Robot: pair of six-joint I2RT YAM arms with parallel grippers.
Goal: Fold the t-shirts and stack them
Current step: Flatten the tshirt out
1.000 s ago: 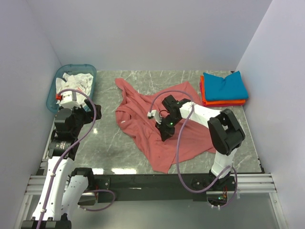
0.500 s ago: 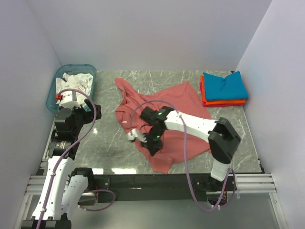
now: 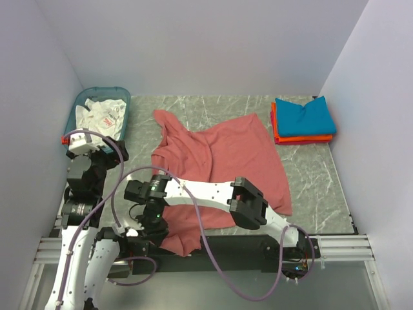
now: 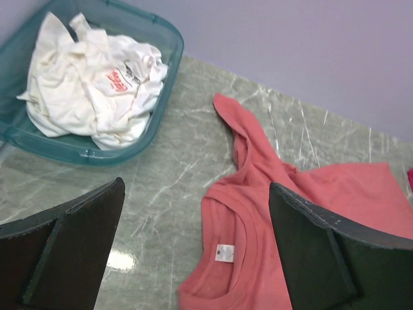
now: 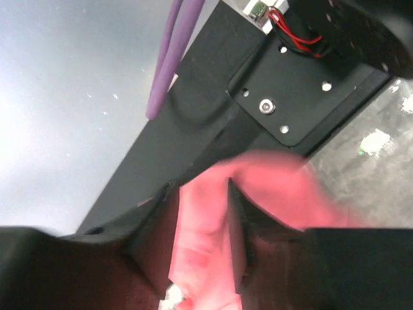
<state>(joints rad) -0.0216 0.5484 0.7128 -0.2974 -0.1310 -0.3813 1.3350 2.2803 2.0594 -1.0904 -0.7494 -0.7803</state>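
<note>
A large dusty-red t-shirt (image 3: 226,155) lies spread across the marble table (image 3: 310,187). Its neck with a white label (image 4: 224,252) points left, and one corner reaches the front edge. My right gripper (image 3: 153,223) is stretched over to the near left. In the right wrist view it (image 5: 203,194) is partly open over a loose fold of that red cloth, which fills the narrow gap between the fingers (image 5: 155,219). My left gripper (image 4: 197,194) hangs wide open by the front right of the teal basket, holding nothing. A folded teal-blue t-shirt (image 3: 304,116) rests on an orange one (image 3: 303,137) at the back right.
A translucent teal basket (image 3: 74,116) with crumpled white cloth (image 3: 100,115) stands at the back left; its rim (image 4: 174,45) shows in the left wrist view. The black base rail (image 5: 284,84) runs right under the right gripper. White walls close in the table.
My right gripper has swept from the shirt's middle to the near left edge, dragging the hem along. The shirt now lies flatter and wider. The left arm has shifted slightly.
</note>
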